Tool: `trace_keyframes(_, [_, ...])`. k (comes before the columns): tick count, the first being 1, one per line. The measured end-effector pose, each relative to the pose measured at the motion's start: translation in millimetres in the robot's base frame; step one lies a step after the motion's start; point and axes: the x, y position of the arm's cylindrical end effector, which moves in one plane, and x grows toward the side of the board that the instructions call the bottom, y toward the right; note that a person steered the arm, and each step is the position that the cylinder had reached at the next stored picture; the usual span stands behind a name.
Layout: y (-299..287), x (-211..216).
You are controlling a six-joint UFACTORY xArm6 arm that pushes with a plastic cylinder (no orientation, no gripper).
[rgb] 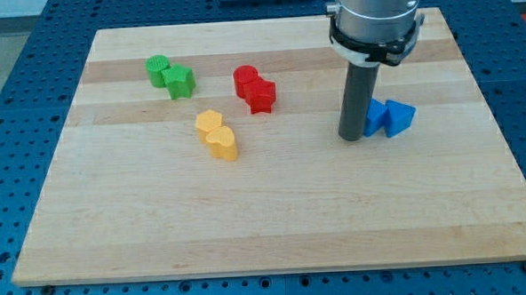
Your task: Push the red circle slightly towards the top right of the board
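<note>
The wooden counter [275,227] holds four pairs of little blocks.

Near the counter's top left corner sit two green ones. The green circle [157,70] is on the view's left, and the green star [180,81] touches it on its right.

A bit to the right and lower, closer to the middle of the counter, are two yellow ones. The yellow block [209,122] sits on top in the view, and the yellow heart [222,143] touches it just below.

Next come the red ones, up toward the counter's top edge, near the middle. The red circle [246,80] is the one to push. The red star [261,96] touches it on its lower right side.

On the right half of the counter stands the dark rod. My tip [351,137] rests on the counter, well apart from the red circle, off to the view's right of it and a little lower. There is no claw on this arm, only the rod, so nothing is open or closed.

The tip is just beside a blue block [377,117], on that block's left. I cannot tell its shape, since the rod hides part of it. A blue triangle [400,118] touches it on the right, toward the counter's right edge.
</note>
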Motion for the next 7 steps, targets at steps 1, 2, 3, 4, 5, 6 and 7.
trace_keyframes(1, [-23,0])
trace_keyframes(2, [-45,-3])
trace_keyframes(3, [-67,-11])
trace_keyframes(4, [-94,-17])
trace_keyframes(5, [-118,-24])
trace_keyframes(6, [-132,-40])
trace_keyframes(7, [-152,-50])
